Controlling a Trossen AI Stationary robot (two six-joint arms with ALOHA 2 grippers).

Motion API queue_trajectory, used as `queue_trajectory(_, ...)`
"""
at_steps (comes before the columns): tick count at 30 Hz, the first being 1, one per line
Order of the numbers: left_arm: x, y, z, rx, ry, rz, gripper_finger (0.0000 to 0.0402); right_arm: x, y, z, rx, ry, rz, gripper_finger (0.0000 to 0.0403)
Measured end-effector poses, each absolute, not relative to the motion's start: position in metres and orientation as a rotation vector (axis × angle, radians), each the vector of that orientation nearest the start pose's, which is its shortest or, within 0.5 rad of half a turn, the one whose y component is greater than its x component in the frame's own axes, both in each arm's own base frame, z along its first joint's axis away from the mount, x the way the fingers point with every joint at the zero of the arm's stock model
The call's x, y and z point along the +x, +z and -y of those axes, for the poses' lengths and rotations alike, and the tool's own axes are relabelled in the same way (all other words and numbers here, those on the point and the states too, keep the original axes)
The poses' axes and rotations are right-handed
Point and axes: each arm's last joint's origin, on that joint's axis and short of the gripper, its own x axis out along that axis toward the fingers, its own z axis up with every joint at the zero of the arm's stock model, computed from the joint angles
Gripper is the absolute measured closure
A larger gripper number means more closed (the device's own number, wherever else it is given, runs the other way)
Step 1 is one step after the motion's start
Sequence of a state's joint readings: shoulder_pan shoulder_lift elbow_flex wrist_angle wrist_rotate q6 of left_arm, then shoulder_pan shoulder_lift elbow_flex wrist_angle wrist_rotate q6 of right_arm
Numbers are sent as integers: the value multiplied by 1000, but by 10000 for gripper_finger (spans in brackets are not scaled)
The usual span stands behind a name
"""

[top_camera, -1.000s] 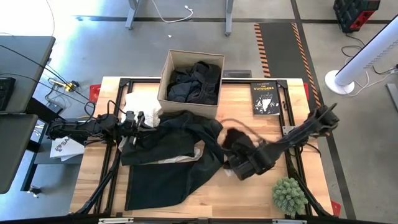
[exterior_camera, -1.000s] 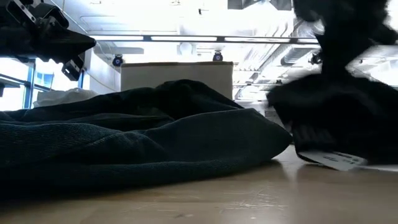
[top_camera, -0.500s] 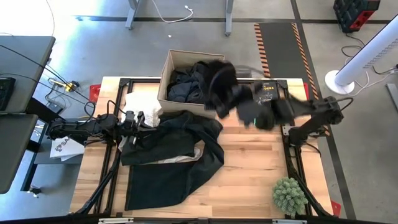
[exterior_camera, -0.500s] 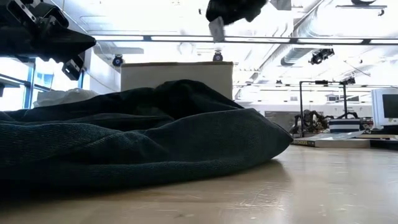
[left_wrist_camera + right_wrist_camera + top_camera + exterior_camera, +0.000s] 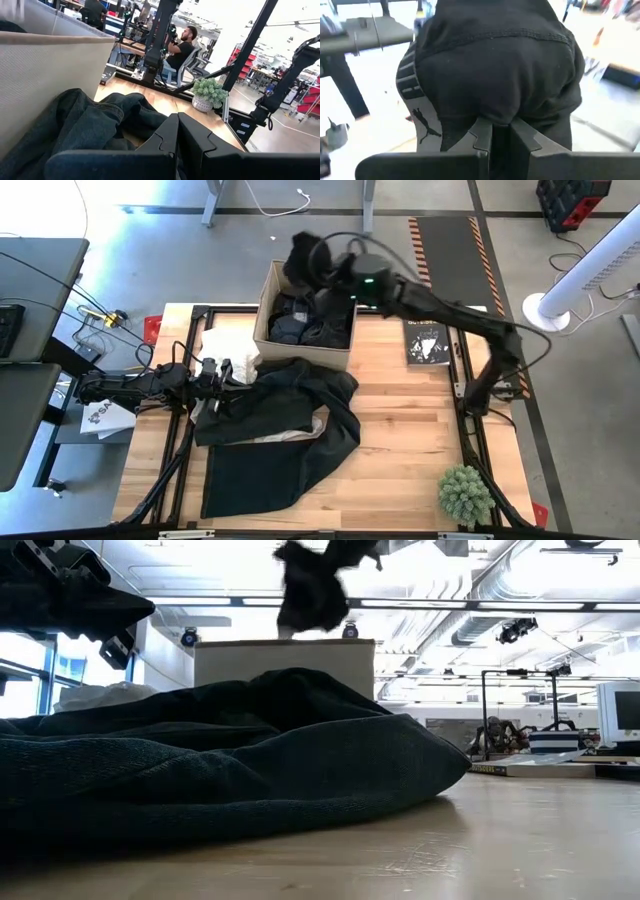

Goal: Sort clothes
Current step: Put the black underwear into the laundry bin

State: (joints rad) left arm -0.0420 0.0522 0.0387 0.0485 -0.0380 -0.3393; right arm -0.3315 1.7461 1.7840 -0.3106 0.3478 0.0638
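Observation:
My right gripper (image 5: 338, 268) is shut on a small black garment (image 5: 305, 258) with white print, held high over the far left part of an open cardboard box (image 5: 262, 308). In the low view the garment (image 5: 314, 588) hangs above the box (image 5: 285, 662). The box holds dark clothes (image 5: 312, 318). A large black garment (image 5: 275, 420) lies spread on the table over something pale. White clothes (image 5: 228, 345) lie left of the box. My left gripper (image 5: 214, 370) is shut and empty above the large garment's left edge. My right gripper pinches a bunched part of the small black garment (image 5: 496, 111) between its two fingers. The fingers reach in from the table's right side, roughly level. The garment is lifted clear of everything and hangs bunched past and below the fingertips; the number of layers does not show.
A black book (image 5: 428, 340) lies at the table's far right. A small green plant (image 5: 466, 493) stands at the near right corner. Bare wood (image 5: 400, 440) lies right of the large garment. A person sits in the room beyond the table (image 5: 182, 47).
My right gripper has lifted the small black garment off the table's right middle. It has swung it up, toward the far edge and to the left, until it hangs over the box. The large garment has stayed in place.

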Motion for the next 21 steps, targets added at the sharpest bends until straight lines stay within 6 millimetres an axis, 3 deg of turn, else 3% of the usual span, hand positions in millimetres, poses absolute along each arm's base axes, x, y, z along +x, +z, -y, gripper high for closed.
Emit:
queue_trajectory(6,99,177,3,-341,-10,34,394,410,324,165,126,-691,-550,345)
queue_trajectory(10,99,177,3,-341,-10,34,394,412,297,176,239,-687,-654,289)
queue_trajectory(14,99,177,3,-341,-10,34,394,402,309,184,376,-614,-699,239)
queue_trajectory(21,99,177,3,-341,-10,34,394,390,370,184,422,-592,-609,216)
